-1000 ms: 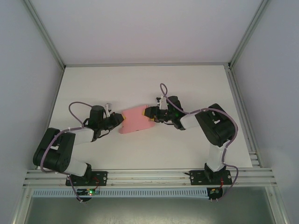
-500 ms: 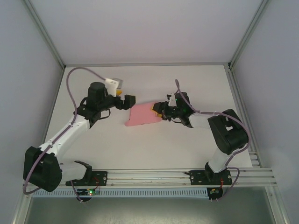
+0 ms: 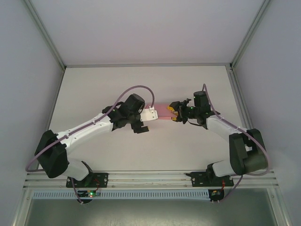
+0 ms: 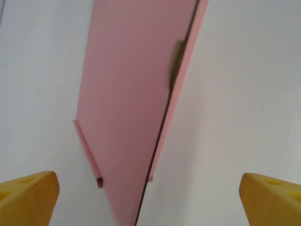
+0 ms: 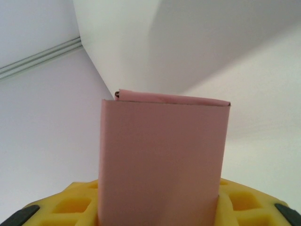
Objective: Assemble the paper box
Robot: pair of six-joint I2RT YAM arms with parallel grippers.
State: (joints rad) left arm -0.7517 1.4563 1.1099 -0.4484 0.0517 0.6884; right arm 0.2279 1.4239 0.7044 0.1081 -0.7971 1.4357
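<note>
Ahead of the left gripper (image 4: 149,207), the paper box (image 4: 127,84) runs off the top edge, and a dark blurred smudge (image 4: 176,61) on its right-hand edge cannot be identified. Between the yellow pads (image 5: 75,207) of the right gripper (image 5: 160,209), the box's near end is hidden and cropped.

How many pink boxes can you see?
1. The pink paper box is over the middle of the table, one end gripped by the right hand, the other facing the open left hand. None seems hidden.
</note>
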